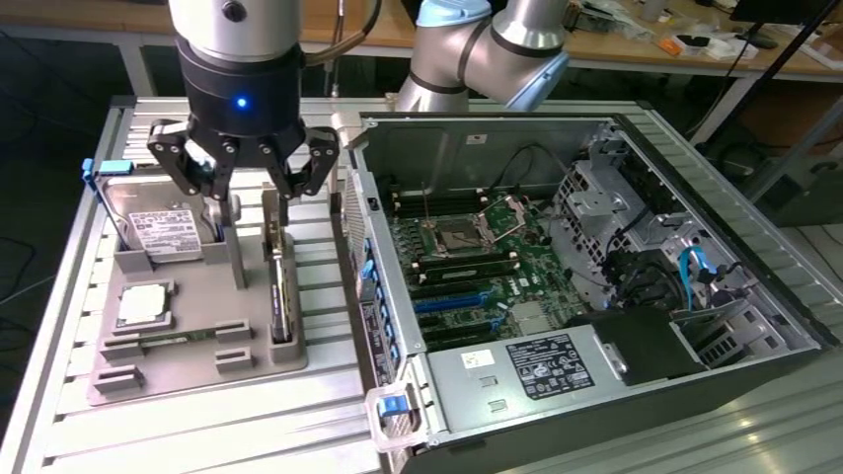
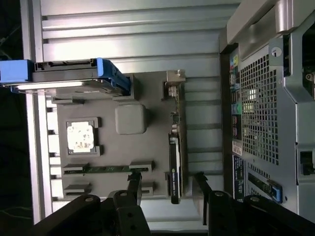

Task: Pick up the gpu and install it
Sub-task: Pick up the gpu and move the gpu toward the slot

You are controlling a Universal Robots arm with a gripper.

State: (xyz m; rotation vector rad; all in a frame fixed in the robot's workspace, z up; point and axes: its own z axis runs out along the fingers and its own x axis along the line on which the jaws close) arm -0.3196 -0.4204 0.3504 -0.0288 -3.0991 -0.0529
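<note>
Slatted table point(image 1: 197, 434): gripper point(image 1: 251, 188) spread wide above upright gpu point(image 1: 279, 291); hard drive point(image 1: 132, 209) label point(image 1: 172, 237) unreadable.

On your slatted aluminium table point(image 1: 316, 420), the grey plastic parts tray point(image 1: 197, 373) sits at the exterior view's left, with the open black computer case point(image 1: 461, 148) just beside it on the right. In the tray, the thin black gpu card point(image 1: 278, 291) point(image 2: 174, 162) stands on edge along the side nearest the case. The silver hard drive point(image 1: 165, 232) stands at the far left corner, and the square silver CPU chip point(image 1: 142, 306) lies in front of it. The black gripper point(image 1: 248, 193) point(image 2: 168, 189) hangs over the gpu's middle.
</note>
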